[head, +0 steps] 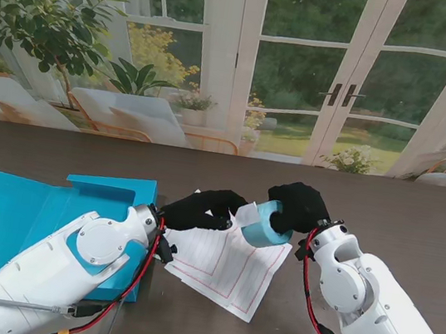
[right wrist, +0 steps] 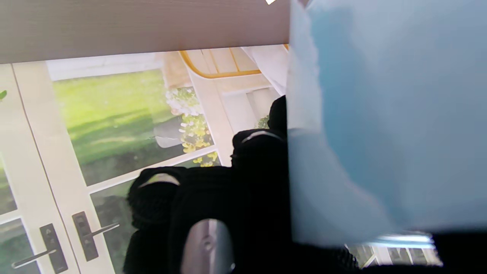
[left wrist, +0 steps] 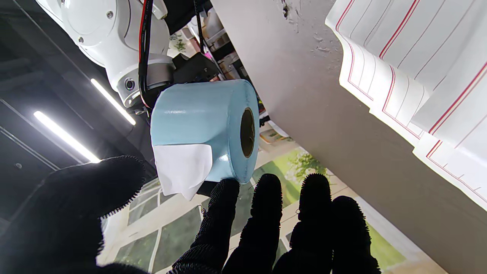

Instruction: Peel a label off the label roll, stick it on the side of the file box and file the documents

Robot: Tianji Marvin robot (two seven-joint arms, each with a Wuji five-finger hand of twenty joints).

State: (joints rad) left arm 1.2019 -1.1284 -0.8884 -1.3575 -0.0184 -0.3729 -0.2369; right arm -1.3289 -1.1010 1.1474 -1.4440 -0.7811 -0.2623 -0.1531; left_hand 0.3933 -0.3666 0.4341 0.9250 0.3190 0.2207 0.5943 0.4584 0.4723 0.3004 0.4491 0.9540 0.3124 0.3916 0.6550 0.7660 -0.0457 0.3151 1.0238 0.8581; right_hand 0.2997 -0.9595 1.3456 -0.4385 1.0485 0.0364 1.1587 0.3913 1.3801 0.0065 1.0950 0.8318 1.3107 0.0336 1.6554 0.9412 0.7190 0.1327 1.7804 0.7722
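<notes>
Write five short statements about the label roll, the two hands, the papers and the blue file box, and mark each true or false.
1. The right hand holds the label roll off the table. True.
2. The left hand already grips the roll. False: its fingers are spread just short of the roll, holding nothing.
3. A white label has lifted partly off the roll's blue liner. True.
4. The documents are already inside the file box. False: they lie on the table, to the right of the box.
5. The file box stands closed and upright. False: it lies open and flat on the robot's left side.
</notes>
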